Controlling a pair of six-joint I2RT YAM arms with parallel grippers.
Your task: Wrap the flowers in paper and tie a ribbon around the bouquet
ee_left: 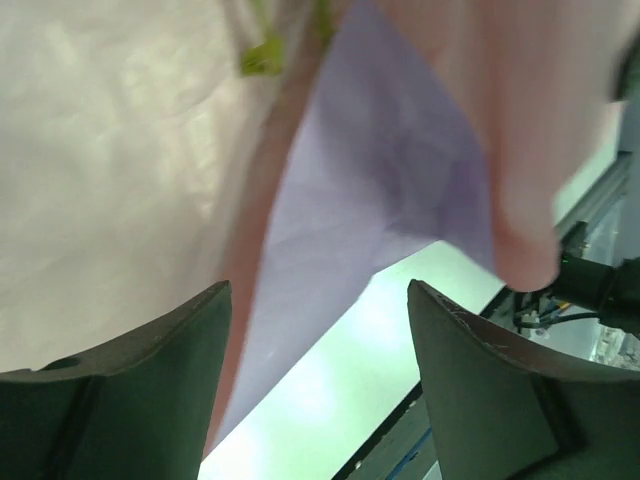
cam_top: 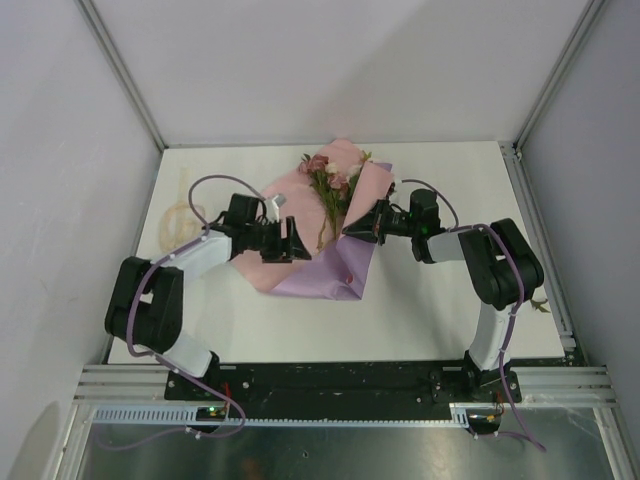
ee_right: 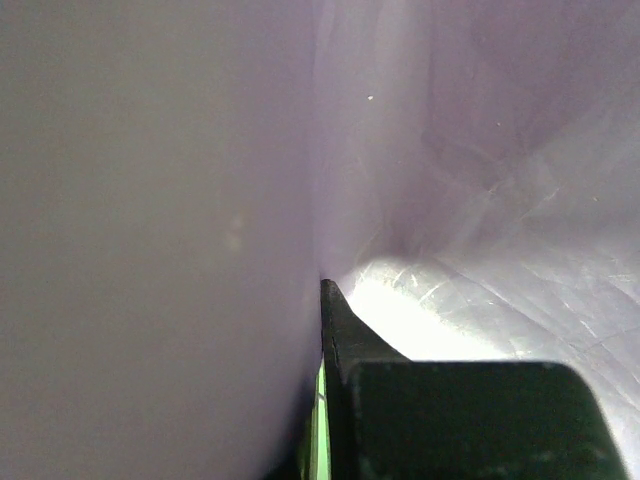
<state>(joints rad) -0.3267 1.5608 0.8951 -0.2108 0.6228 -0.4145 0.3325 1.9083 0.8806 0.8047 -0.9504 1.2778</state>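
- the ribbon [cam_top: 183, 200] lies looped on the white bench [cam_top: 440, 300], well left of the paper [cam_top: 325, 280], apart from it
- left tool [cam_top: 300, 240] hovers over the paper's pink left half; jaws spread wide, nothing between its fingers [ee_left: 150, 390]
- the flowers [cam_top: 330, 180] lie on the paper's middle, heads at its far corner, stems pointing near
- right tool [cam_top: 350, 228] is clamped on the paper's lilac right flap, holding it raised beside the stems; lilac sheet fills the right wrist view

Robotics lab cell: white surface [cam_top: 260, 330] enclosed by plain panels [cam_top: 330, 60] at 9, 12 and 3 o'clock; aluminium rail [cam_top: 120, 385] at 6 o'clock carries left arm [cam_top: 150, 305] and right arm [cam_top: 505, 265].
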